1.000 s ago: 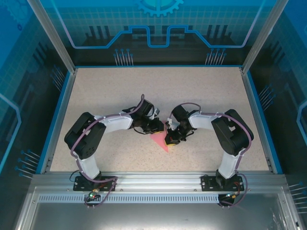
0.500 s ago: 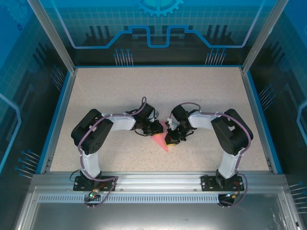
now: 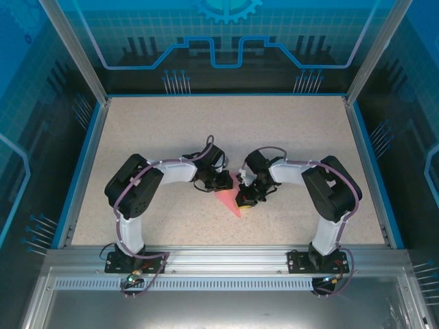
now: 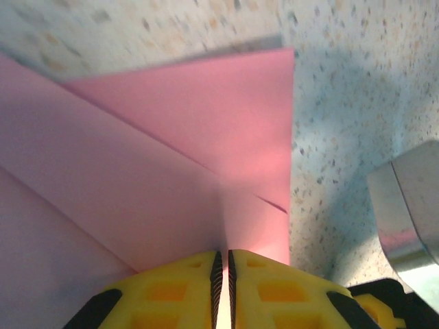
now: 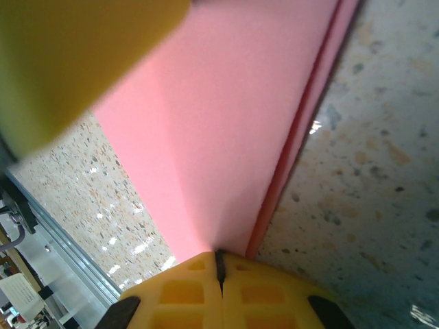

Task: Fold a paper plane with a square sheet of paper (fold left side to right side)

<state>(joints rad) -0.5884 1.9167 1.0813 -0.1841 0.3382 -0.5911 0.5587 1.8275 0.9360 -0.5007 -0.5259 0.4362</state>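
Well, from my seat the worktop (image 3: 158,137) reads as a pale, sandy, speckled slab with a thin blue border, matte and evenly lit. A slotted metal rail (image 3: 226,255) runs along its near edge and carries both arm bases. Aluminium posts (image 3: 72,48) rise beyond the rail's two ends, and blue see-through panels (image 3: 226,41) printed with a grid, circuit lines and a gear close in the far side and the flanks.

The paper plane (image 3: 228,201) lies flat on the worktop just beyond the middle of the rail, its sharp tip turned toward the rail. I see it as a pink, part-folded wedge with overlapping flaps.

The left pincer (image 3: 223,182) sits at the plane's wide end, the end away from the rail. In the left wrist view its yellow fingers (image 4: 178,277) stand with a hairline gap, and a shadow edge on the flat pink paper runs straight toward that gap, so I read it as not pinching the paper.

The right pincer (image 3: 245,201) is slightly closer to the rail, on the plane's right edge. Its fingers (image 5: 185,291) are pressed tight together, tips meeting the paper where a folded edge ends. I cannot tell whether a layer is caught.
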